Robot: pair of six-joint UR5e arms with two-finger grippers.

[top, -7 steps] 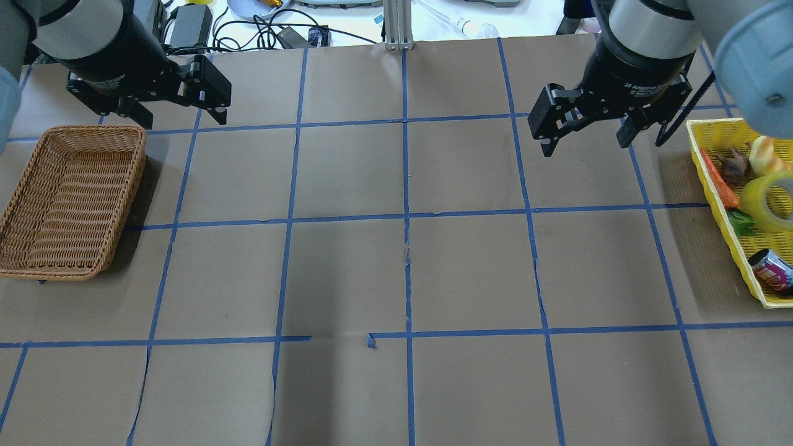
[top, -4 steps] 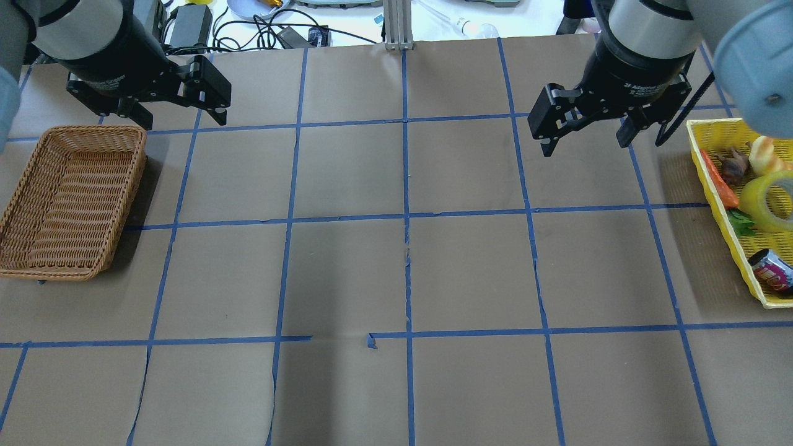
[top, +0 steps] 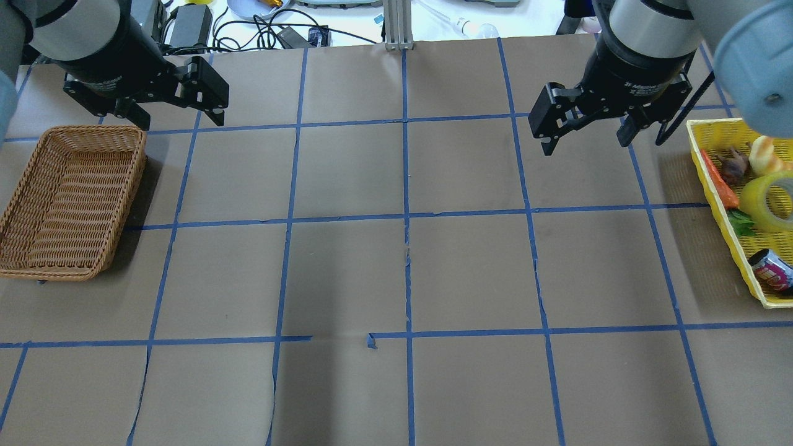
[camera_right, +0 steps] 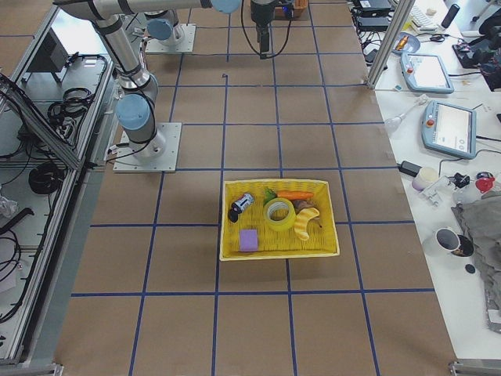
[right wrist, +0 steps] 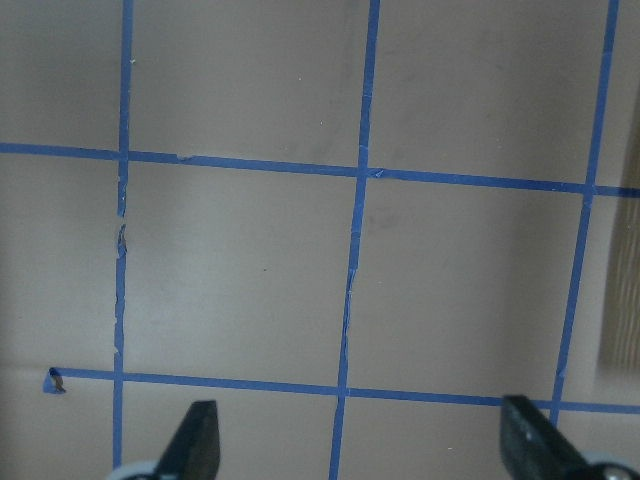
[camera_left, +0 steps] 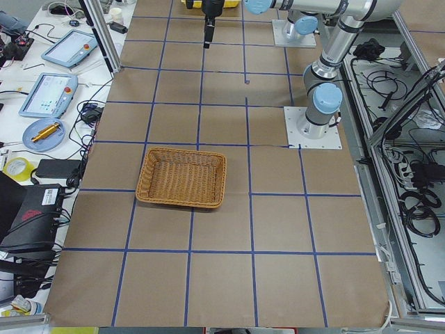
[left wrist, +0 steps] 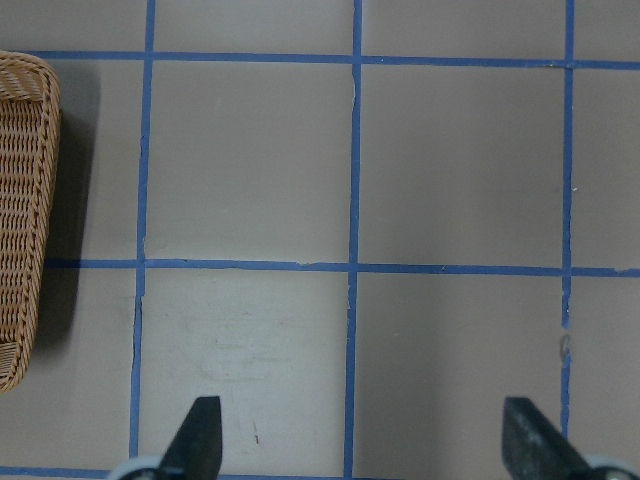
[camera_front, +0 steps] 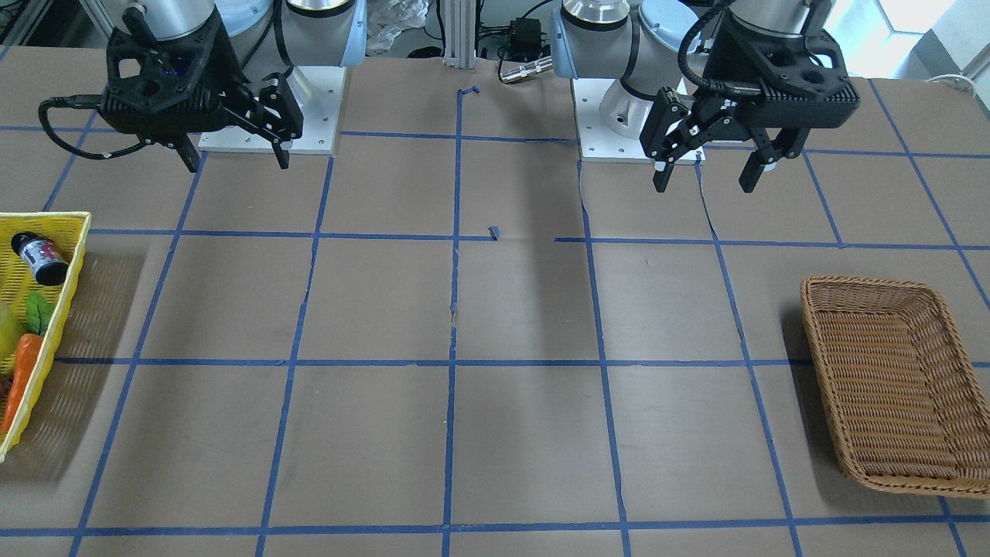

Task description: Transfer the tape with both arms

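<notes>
While the right gripper [top: 583, 144] and left gripper [top: 183, 121] hang spread wide, empty, we find the tape [top: 751, 199] lying in the yellow tray [camera_right: 278, 253], far right. We judge it light, rigid, slick; pinch one wall through the core.

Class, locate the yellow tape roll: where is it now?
In the overhead view the tape lies in the yellow tray on the robot's right, between the banana and the can.
</notes>
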